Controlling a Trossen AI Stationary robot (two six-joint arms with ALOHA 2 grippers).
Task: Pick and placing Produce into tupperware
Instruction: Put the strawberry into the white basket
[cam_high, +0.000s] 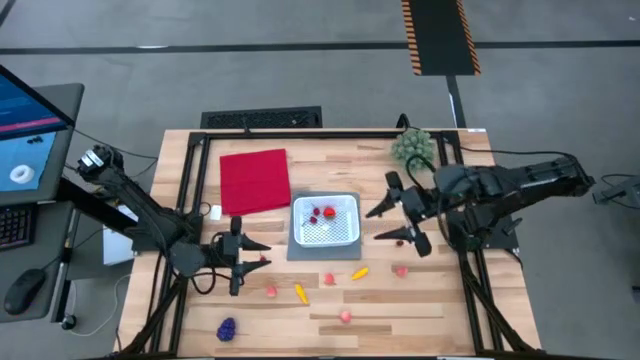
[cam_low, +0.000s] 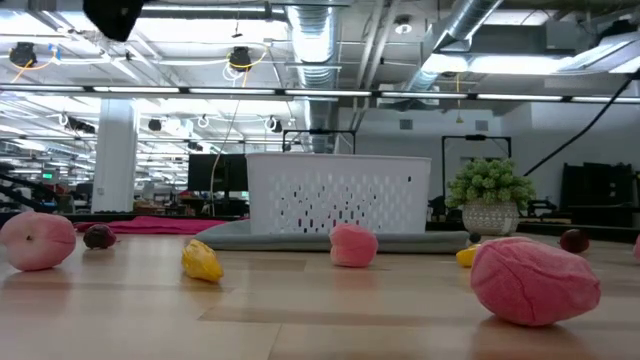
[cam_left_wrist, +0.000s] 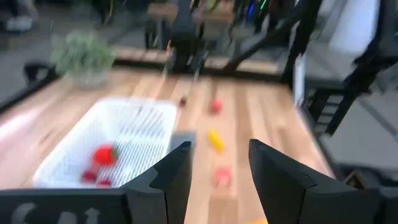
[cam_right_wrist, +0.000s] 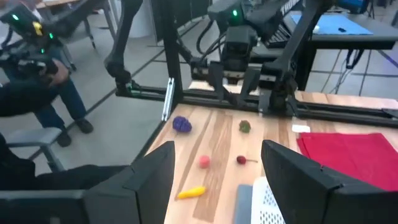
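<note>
The white tupperware (cam_high: 325, 221) sits on a grey mat (cam_high: 297, 250) at mid-table, with a few red produce pieces (cam_high: 322, 213) inside it. More produce lies on the wood nearer the front: pink (cam_high: 271, 291), yellow (cam_high: 300, 292), orange (cam_high: 360, 271) and a purple grape bunch (cam_high: 227, 327). My left gripper (cam_high: 258, 255) hovers open to the left of the tupperware's near corner; nothing is between its fingers (cam_left_wrist: 219, 146). My right gripper (cam_high: 385, 222) is raised to the right of the tupperware, open wide and holding nothing (cam_right_wrist: 217, 146).
A flat red cloth (cam_high: 254, 180) lies left of the tupperware, toward the back. A green spiky plant in a pot (cam_high: 412, 146) stands at the back right. A person (cam_right_wrist: 31, 93) is seated beyond the table's left side. Bare wood lies along the front edge.
</note>
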